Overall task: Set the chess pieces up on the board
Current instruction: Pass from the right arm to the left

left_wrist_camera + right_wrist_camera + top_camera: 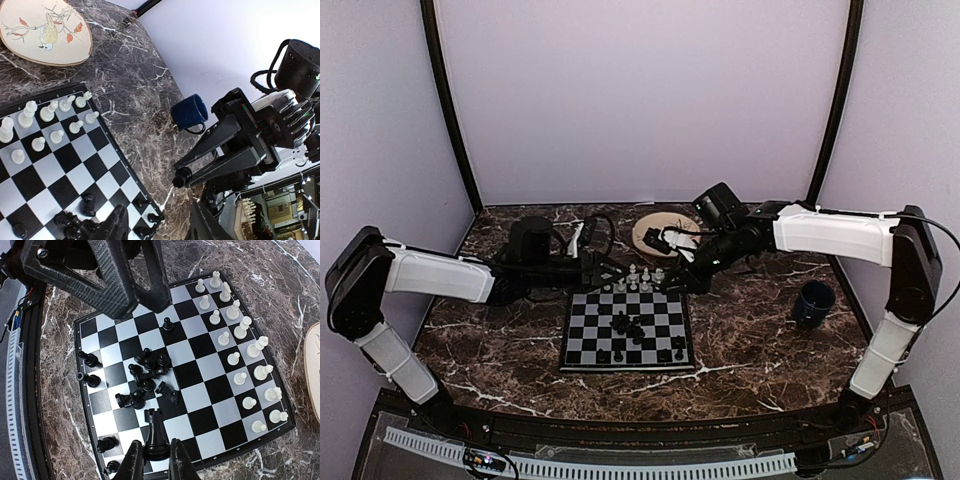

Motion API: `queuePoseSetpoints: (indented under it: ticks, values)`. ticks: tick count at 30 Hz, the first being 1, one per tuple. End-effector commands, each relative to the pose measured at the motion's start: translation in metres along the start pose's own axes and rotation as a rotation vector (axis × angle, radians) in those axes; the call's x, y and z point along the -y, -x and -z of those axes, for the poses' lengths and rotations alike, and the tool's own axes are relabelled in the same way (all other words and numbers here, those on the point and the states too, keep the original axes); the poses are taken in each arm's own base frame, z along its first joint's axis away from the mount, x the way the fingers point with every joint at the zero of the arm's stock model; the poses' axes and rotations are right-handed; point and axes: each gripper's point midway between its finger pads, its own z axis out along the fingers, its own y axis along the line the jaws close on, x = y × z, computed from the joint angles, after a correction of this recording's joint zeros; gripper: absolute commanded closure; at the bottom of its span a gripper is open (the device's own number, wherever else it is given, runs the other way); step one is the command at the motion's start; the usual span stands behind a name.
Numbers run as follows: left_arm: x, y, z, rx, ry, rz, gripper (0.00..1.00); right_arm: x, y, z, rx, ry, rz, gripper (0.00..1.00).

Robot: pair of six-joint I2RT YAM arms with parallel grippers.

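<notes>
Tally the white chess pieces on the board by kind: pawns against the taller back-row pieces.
White pawns: 8
Taller white back-row pieces: 8
Total: 16 white pieces, all standing in two rows along one edge of the board.

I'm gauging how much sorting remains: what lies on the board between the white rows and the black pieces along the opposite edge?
A jumbled heap of black pieces, several toppled, on the middle squares; clearest in the right wrist view.
</notes>
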Motion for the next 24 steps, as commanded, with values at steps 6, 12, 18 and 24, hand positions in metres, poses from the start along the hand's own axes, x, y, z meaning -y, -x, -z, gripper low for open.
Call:
queuePoseSetpoints:
  ticks: [6,12,18,24]
  values:
    - [0.031,0.005,-0.022,0.022,-0.192,0.142,0.56,0.002,0.019,0.002,0.065,0.041,-0.030,0.89]
    - [0.037,-0.004,-0.040,-0.011,-0.211,0.156,0.60,0.000,0.023,0.002,0.074,0.055,-0.037,0.89]
    - [0.040,-0.009,-0.047,-0.030,-0.248,0.176,0.63,0.000,0.021,0.002,0.071,0.058,-0.039,0.89]
    - [0.043,-0.008,-0.050,-0.031,-0.264,0.173,0.70,-0.002,0.018,0.000,0.066,0.072,-0.042,0.88]
